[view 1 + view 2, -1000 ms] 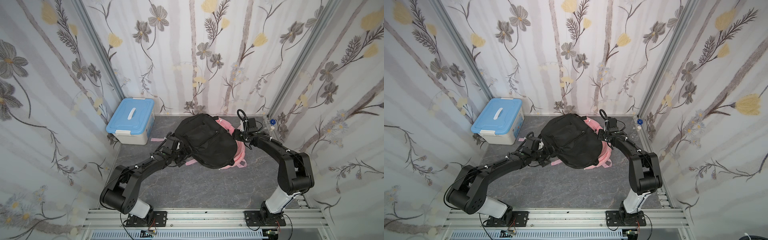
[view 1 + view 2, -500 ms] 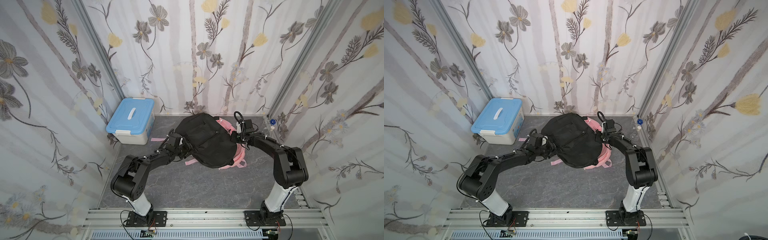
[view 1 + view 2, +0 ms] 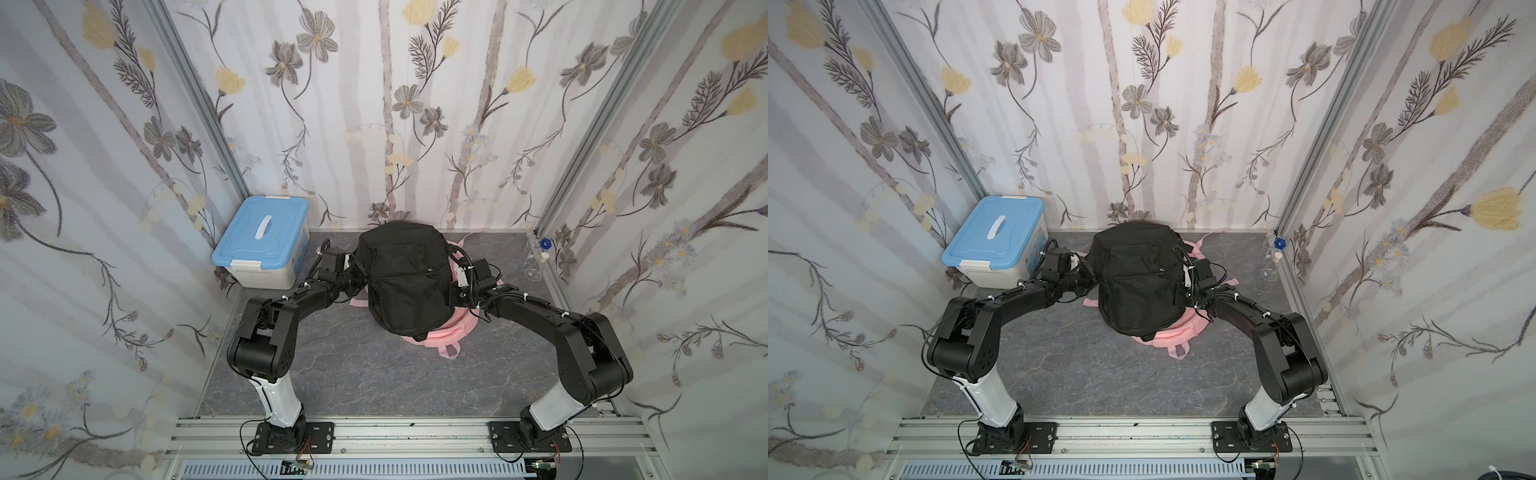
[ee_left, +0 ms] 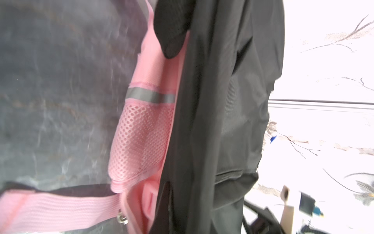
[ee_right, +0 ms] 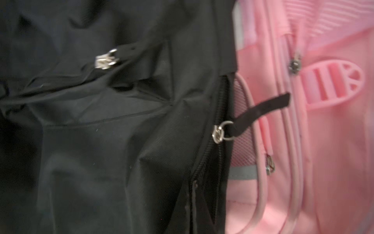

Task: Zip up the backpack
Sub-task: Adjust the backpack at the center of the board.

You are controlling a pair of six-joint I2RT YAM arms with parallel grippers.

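Toward the upper middle of both top views, the black backpack (image 3: pixel 405 282) lies on a pink backpack (image 3: pixel 442 332) on the grey worktop (image 3: pixel 353 374), near the back wall. At the bag's left edge the left claw (image 3: pixel 356 277) presses in with its jaws closed. Whether fabric is pinched between them cannot be told. At the bag's right edge the right claw (image 3: pixel 451 293) is closed too, and no grip on anything shows. Its wrist view shows a silver zipper slider (image 5: pixel 217 134) on the black bag, with the black pull tab (image 5: pixel 261 107) lying loose across pink mesh. A blue-lidded box (image 3: pixel 262 245) stands at the left rear.
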